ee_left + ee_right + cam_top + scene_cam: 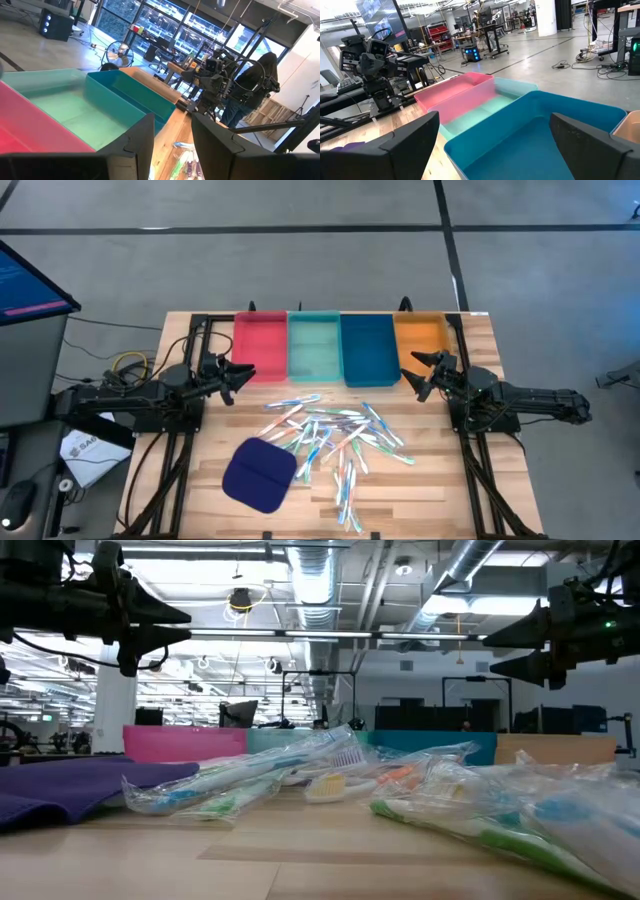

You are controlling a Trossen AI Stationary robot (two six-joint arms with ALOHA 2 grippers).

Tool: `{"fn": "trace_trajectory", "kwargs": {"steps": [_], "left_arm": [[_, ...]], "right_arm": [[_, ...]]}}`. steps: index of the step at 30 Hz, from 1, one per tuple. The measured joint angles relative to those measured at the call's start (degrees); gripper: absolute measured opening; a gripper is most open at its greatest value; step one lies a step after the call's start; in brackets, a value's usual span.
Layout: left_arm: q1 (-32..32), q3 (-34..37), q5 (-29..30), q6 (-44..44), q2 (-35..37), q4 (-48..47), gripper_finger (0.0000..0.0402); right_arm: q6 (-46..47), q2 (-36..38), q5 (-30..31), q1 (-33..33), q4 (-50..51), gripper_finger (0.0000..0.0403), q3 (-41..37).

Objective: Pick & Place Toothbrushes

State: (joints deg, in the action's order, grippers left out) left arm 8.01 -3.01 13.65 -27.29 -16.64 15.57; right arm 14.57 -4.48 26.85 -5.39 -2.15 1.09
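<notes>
The toothbrushes [335, 438] lie in a loose, overlapping heap on the wooden table [430, 490], in the middle of it, just at 6 o'clock from the four trays in the high view: red tray [260, 347], green tray [314, 346], blue tray [368, 348] and orange tray [421, 340]. A dark blue pad [259, 473] sits at 8 o'clock from the heap.

In the low view each brush looks sealed in a crinkly clear wrapper, so they are probably very light, stiff along the handle, and slippery. Pinching across the middle of a handle on an outlying brush seems safest, since tangled ones may drag neighbours.

The left gripper [243, 374] hangs above the table at 10 o'clock from the heap, jaws partly apart and holding nothing. The right gripper [421, 370] hangs at 2 o'clock from it, jaws spread wide and empty. Neither touches a brush; both are well apart from the heap.
</notes>
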Motion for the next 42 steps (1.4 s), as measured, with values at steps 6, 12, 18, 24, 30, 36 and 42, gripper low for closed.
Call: {"fn": "trace_trajectory", "kwargs": {"steps": [6, 12, 18, 24, 30, 36, 42], "left_arm": [[-0.01, 0.00, 0.00, -0.01, -0.01, 0.00, 0.0127], [0.00, 0.00, 0.00, 0.00, 0.00, 0.08, 0.0127], [0.00, 0.00, 0.02, 0.00, 0.00, 0.45, 0.0127], [-0.02, 0.00, 0.02, -0.01, -0.02, 1.03, 0.0127], [-0.01, 0.00, 1.49, 0.00, -0.01, 8.09, 0.0127], [0.00, -0.04, 1.83, -9.79, 0.00, 20.15, 0.0127], [0.00, -0.04, 0.84, -20.79, -0.05, 24.32, 0.0127]], "right_arm": [[0.00, 0.01, 0.00, -0.02, 0.00, 0.0373, 0.01], [0.00, 0.00, 0.00, -0.02, 0.01, 0.0373, -0.01], [0.00, -0.01, 0.00, -0.01, 0.00, 0.0373, -0.01], [0.00, 0.01, 0.00, -0.02, 0.00, 0.0373, 0.01], [0.00, 0.00, 0.00, 0.00, 0.00, 0.0373, -0.01], [0.00, 0.01, 0.00, -0.02, 0.00, 0.0373, -0.01], [0.02, 0.01, 0.00, -0.02, 0.02, 0.0373, 0.00]]}}
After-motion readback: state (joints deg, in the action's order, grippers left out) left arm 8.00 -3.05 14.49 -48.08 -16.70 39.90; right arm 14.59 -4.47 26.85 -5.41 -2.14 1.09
